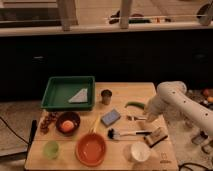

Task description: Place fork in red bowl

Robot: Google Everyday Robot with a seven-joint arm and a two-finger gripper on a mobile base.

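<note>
The red bowl (92, 149) sits empty at the front middle of the wooden table (125, 92). The small silvery fork (134, 118) lies right of centre, just below the curved green vegetable (135, 105). My gripper (148, 120) hangs from the white arm (172, 97) at the table's right side, right at the fork's right end. The black-headed brush with pale handle (127, 133) lies below the fork.
A green tray (67, 93) with a white cloth is at back left. A metal cup (106, 96), blue sponge (110, 118), dark bowl with an orange (67, 123), green cup (51, 149), white cup (139, 152) and a wooden block (157, 137) stand around.
</note>
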